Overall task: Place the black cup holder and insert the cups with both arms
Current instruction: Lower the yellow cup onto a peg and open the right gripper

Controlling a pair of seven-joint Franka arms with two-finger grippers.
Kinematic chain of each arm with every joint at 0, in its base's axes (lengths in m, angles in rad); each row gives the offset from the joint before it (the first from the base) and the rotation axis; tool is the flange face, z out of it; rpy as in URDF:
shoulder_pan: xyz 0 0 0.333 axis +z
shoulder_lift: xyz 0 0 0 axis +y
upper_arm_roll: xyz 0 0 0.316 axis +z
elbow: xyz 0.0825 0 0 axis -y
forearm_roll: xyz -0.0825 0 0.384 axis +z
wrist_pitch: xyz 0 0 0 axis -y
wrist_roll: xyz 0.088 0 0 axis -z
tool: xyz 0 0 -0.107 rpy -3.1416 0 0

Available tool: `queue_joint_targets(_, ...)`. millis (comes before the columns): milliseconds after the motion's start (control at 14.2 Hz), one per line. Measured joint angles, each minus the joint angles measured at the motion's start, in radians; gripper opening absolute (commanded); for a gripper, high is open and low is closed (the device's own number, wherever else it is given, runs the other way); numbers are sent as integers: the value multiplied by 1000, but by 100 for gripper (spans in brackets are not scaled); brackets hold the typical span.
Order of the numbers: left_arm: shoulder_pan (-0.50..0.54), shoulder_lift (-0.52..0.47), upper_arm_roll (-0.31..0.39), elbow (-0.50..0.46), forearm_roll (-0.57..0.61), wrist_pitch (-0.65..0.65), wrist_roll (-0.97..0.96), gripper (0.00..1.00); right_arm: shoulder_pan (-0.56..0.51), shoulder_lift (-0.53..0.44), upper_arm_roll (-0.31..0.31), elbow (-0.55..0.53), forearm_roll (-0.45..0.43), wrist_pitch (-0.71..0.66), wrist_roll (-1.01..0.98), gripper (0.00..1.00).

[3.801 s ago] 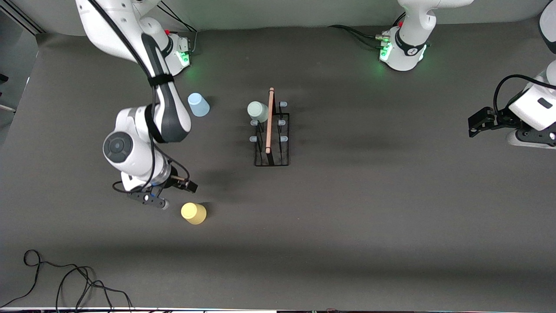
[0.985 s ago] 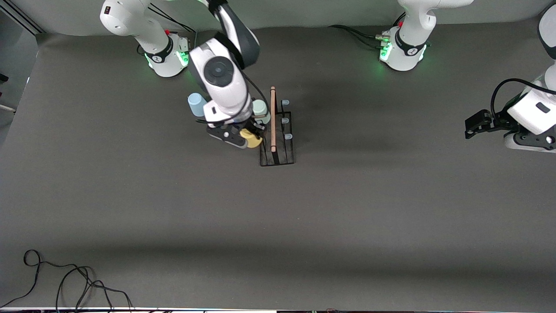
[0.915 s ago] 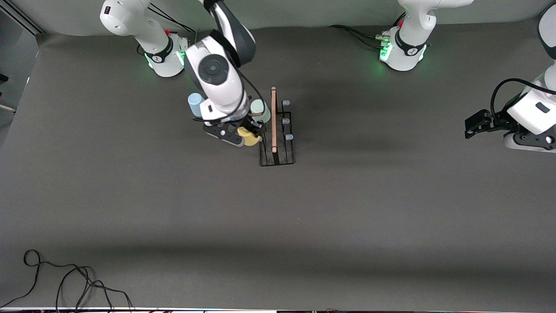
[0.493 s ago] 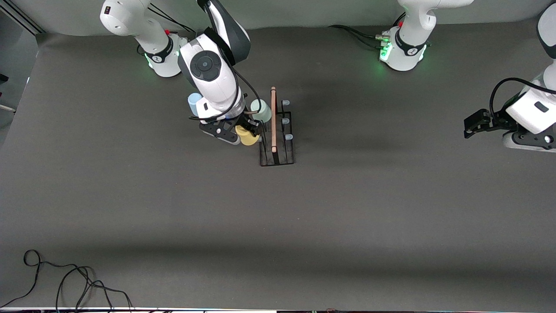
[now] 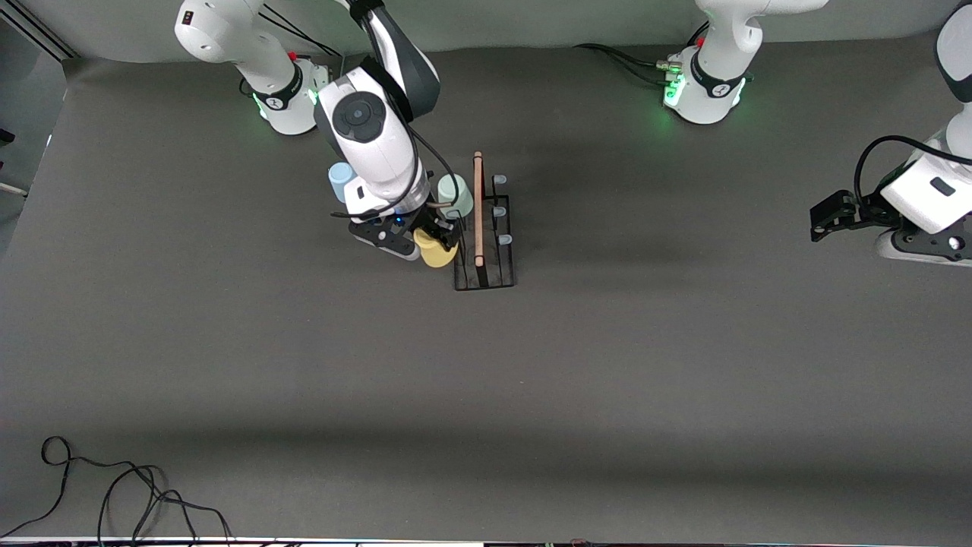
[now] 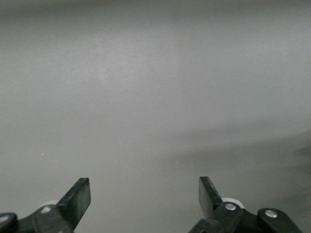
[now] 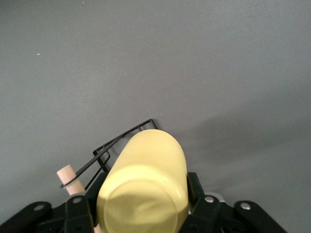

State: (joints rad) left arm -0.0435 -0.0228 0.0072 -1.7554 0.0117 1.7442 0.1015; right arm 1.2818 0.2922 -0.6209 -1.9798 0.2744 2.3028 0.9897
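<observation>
Your right gripper is clamped on the light, slick yellow plastic tumbler over the black wire rack; grip its sidewall gently. Left gripper waits, fingers apart.

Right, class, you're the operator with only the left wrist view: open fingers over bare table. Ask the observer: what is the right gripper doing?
Observer: The right gripper is shut on the yellow cup, over the edge of the black cup holder.
Operator: Any cups racked yet?
Observer: The pale green cup sits on a peg.
Operator: And where am I?
Observer: The left gripper waits over the left arm's end of the table.
</observation>
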Motion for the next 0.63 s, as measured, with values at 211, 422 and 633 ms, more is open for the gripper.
queue_joint_targets(211,-1,0,0,0,2,0,0,99,0,18,1,2,4,14,1,0)
queue_joint_targets(422,-1,2,0,0,4,1,0,99,5,18,3,3,19,14,1,0)
queue_joint_targets(633,-1,4,0,0,5,1,0,99,13,18,6,4,27,14,3,0)
